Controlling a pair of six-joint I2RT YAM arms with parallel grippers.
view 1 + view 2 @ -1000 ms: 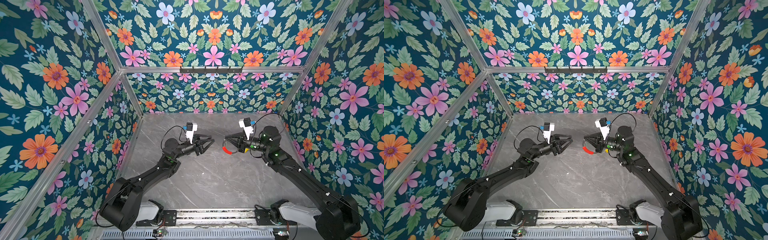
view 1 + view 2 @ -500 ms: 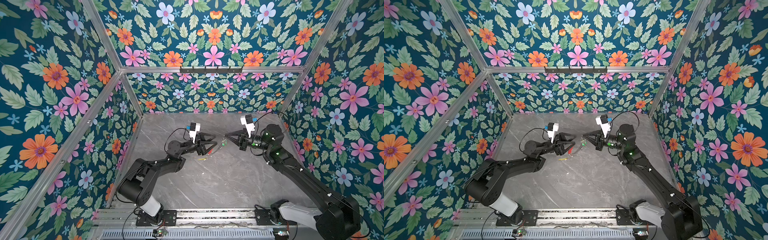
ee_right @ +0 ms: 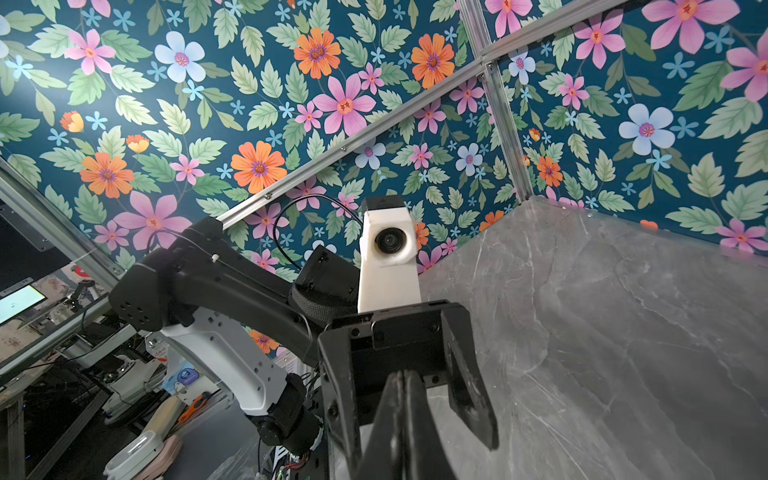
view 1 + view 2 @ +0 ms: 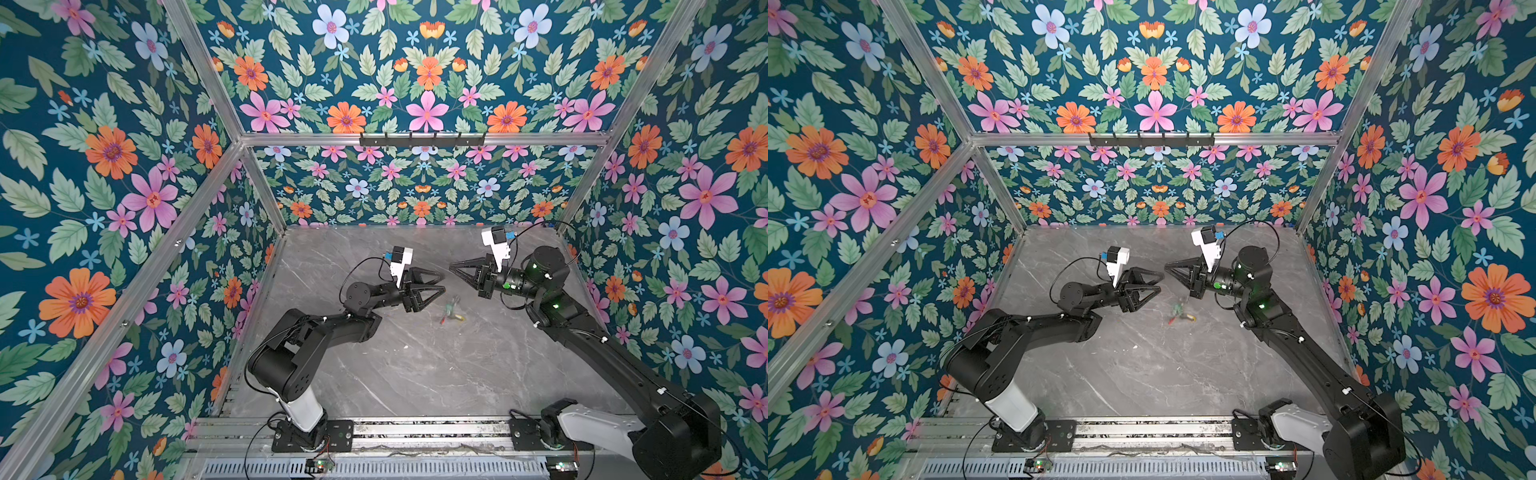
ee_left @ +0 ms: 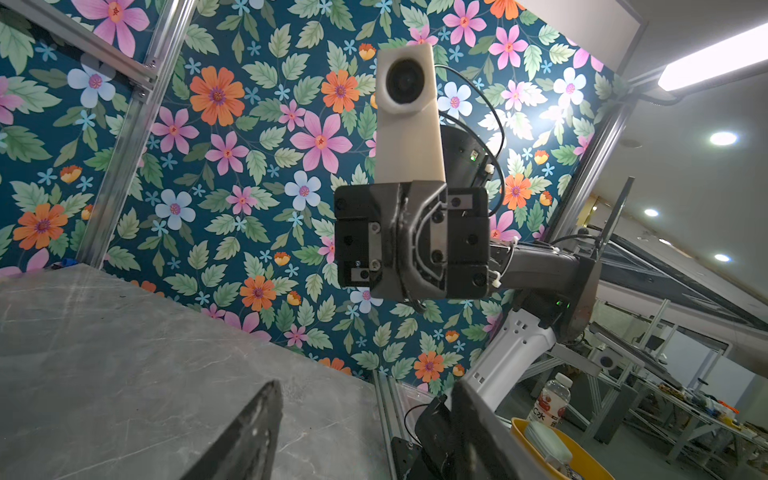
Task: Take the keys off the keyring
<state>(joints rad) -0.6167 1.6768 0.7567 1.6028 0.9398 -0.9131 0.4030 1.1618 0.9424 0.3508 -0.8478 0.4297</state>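
Observation:
A small blurred bunch lies low over the grey table (image 4: 415, 365), under the gap between my grippers. In it I make out the keys as a green smear (image 4: 449, 307) (image 4: 1178, 308) and a yellow one (image 4: 458, 318) (image 4: 1190, 318). The keyring shows only as a red streak (image 4: 444, 319) (image 4: 1171, 320). Whether the keys hang on it I cannot tell. My left gripper (image 4: 443, 281) (image 4: 1158, 281) (image 5: 361, 415) is open and empty. Facing it tip to tip, my right gripper (image 4: 451, 264) (image 4: 1166, 268) (image 3: 402, 376) is shut with nothing in it.
Floral walls close in the back and both sides. A black hook rail (image 4: 422, 139) runs along the back wall. Metal base rails (image 4: 415, 432) cross the table's front edge. Beyond the table a yellow bowl (image 5: 582, 457) and a bottle (image 5: 550, 401) stand.
A second ago my right gripper held the red-sleeved ring with the keys. The bunch has since dropped between the grippers. My left gripper has opened wider and its arm has folded back.

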